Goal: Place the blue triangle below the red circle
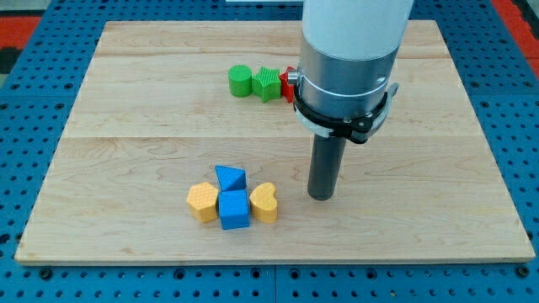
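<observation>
The blue triangle (230,178) lies near the view's bottom centre, at the top of a tight cluster. A red block (287,84), mostly hidden behind the arm, shows only as a sliver right of the green blocks; its shape cannot be made out. My tip (322,197) rests on the board to the right of the cluster, about a block's width right of the yellow heart, and well below the red block.
In the cluster sit a blue cube (234,209), a yellow hexagon (202,202) on its left and a yellow heart (264,202) on its right. A green cylinder (240,81) and a green star-like block (268,83) lie at the top centre on the wooden board (126,126).
</observation>
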You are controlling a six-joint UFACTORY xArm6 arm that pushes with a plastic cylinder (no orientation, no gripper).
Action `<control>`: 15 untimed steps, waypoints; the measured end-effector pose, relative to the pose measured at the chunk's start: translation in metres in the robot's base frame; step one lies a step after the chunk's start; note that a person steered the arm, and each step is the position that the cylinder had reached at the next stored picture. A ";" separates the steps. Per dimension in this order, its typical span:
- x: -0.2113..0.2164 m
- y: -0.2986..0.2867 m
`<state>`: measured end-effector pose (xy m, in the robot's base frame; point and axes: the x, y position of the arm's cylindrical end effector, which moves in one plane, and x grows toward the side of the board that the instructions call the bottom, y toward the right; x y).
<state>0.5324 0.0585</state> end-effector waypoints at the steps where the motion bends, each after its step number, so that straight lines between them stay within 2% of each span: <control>1: 0.000 0.000; 6: -0.015 -0.012; 8: 0.085 -0.008; 10: 0.084 -0.145; 12: 0.038 -0.148; 13: 0.037 -0.135; 14: 0.071 -0.153; 15: 0.081 -0.152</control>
<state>0.6138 -0.0933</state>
